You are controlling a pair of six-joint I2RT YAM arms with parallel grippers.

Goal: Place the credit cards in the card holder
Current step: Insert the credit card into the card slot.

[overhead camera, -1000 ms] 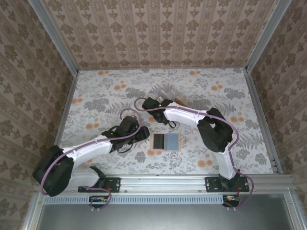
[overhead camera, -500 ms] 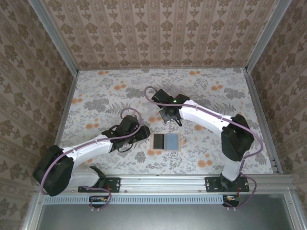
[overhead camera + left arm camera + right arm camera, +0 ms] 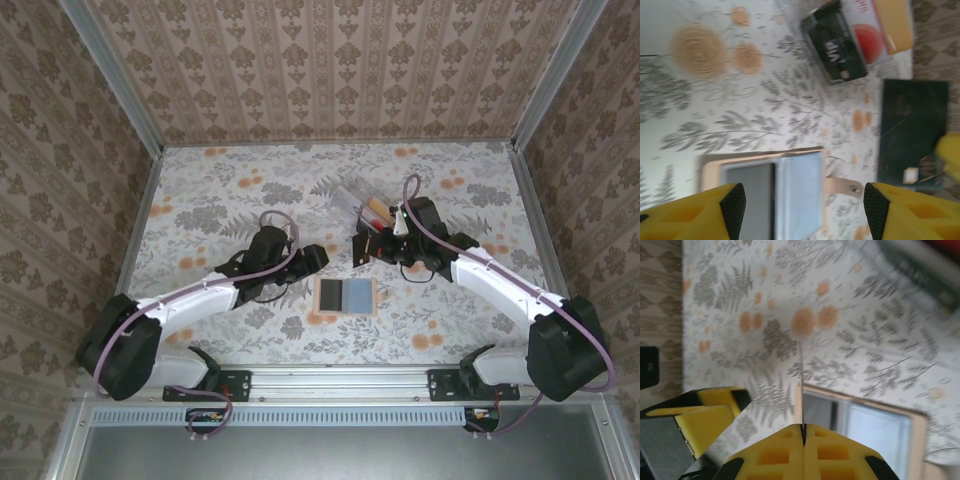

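A: Where does the card holder stand?

B: The card holder (image 3: 840, 84) sits on the flowered table (image 3: 220, 190) beyond the wallet (image 3: 795, 190), on the side away from the arm bases and a little to the right. Three cards lean in it: a black card (image 3: 837, 47), a white card with a red disc (image 3: 867, 35) and an orange-yellow card (image 3: 895, 22).

A: Can any writing be read?

B: The black card carries white letters that read "VIP". The white one has red print at its top edge, unreadable.

A: Is there another card?

B: A dark card (image 3: 910, 125) is pinched in the right gripper (image 3: 802, 432), whose jaws are closed flat on it. It hangs between the wallet's far edge and the holder. It shows a pale chip-like square and a small emblem near one corner, with no legible words. From the right wrist it appears edge-on, as a thin line.

A: And the other arm?

B: The left gripper (image 3: 805, 200) has its jaws spread with nothing between them, over the wallet's far left corner. The wallet lies open, tan outside and grey inside, its strap with a stud pointing right.
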